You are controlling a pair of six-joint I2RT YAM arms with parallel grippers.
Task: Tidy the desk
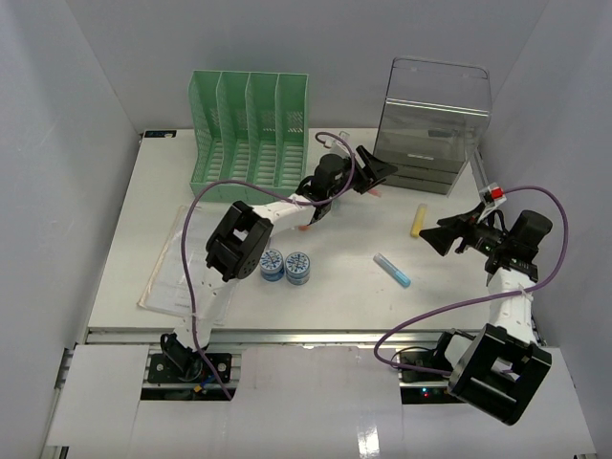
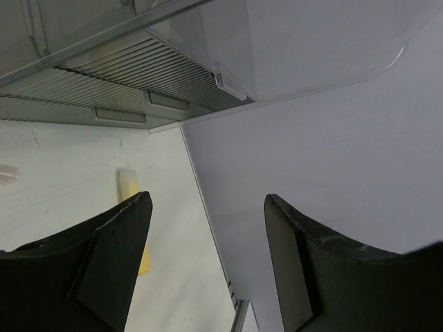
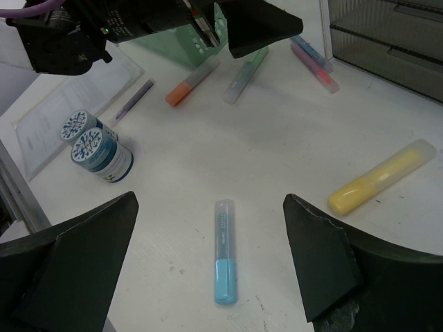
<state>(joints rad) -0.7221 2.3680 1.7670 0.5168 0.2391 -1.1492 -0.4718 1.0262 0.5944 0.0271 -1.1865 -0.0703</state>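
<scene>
White and matte, the silver-railed desk (image 1: 335, 296) spreads beneath both arms, bearing everything in view. The left gripper (image 2: 208, 228) holds its black fingers well apart and empty near the smoky plastic drawer unit (image 1: 430, 124). The right gripper (image 3: 209, 200), also spread wide and empty, hangs above a clear blue-capped marker (image 3: 224, 252), with a yellow highlighter (image 3: 383, 176) lying nearby.
</scene>
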